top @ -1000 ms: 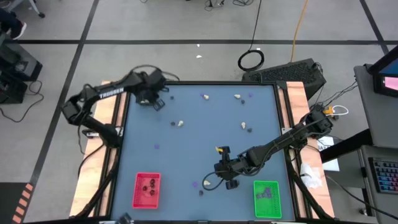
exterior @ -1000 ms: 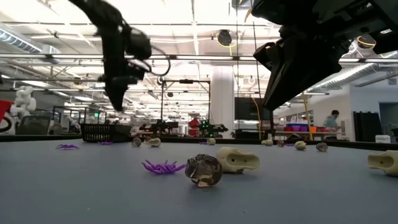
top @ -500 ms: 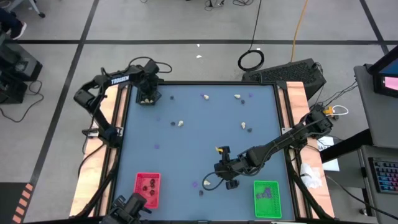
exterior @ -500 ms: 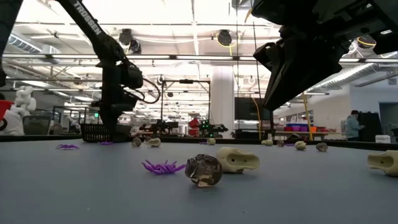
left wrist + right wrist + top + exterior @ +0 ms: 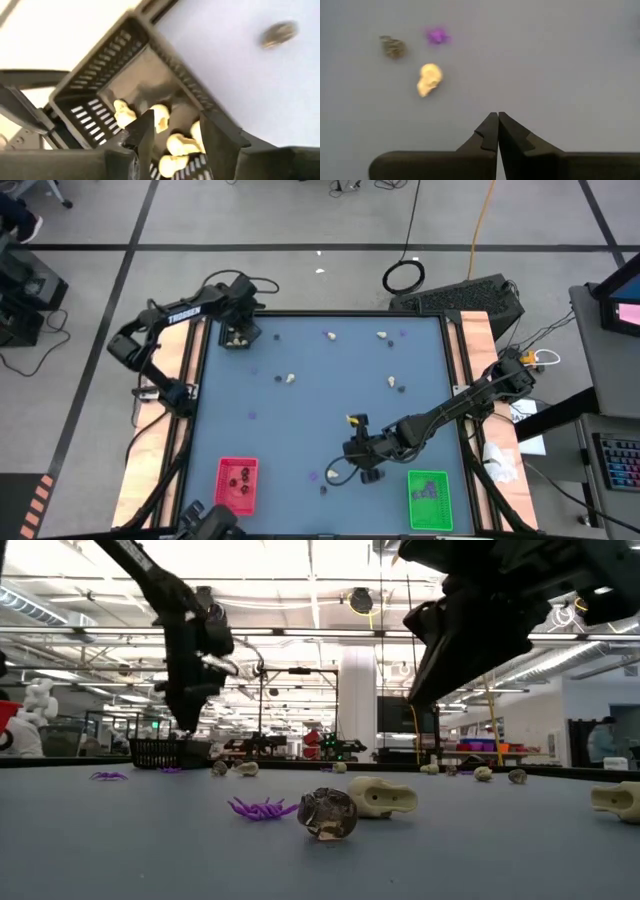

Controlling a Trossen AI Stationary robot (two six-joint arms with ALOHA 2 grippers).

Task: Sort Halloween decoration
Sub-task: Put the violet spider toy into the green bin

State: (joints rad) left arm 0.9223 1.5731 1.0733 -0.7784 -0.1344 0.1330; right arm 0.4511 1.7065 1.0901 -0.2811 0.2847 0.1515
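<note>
3 trays mark your sorting plan: a black slotted plastic tray point(image 5: 237, 338) at the table's far left corner, a red rectangular tray point(image 5: 236, 485) at the near left, and a green rectangular tray point(image 5: 430, 499) at the near right. Your left gripper point(image 5: 172, 135) hangs right above the black tray with its fingers parted and nothing between them; several cream-white skull-shaped lumps point(image 5: 160, 117) lie inside, so you likely came here to drop one. Your right gripper point(image 5: 498, 131) is pinched tight and empty, hovering low over the blue-grey table point(image 5: 330, 410) near the green tray. Just ahead of it lie 3 loose trinkets close together: 1 cream skull point(image 5: 429, 79), 1 dark lump point(image 5: 393, 46) and 1 flat purple spider point(image 5: 438, 35). You must spread those fingers before any pick. More cream and purple bits point(image 5: 328, 335) sit scattered toward the far edge, so much sorting remains.
</note>
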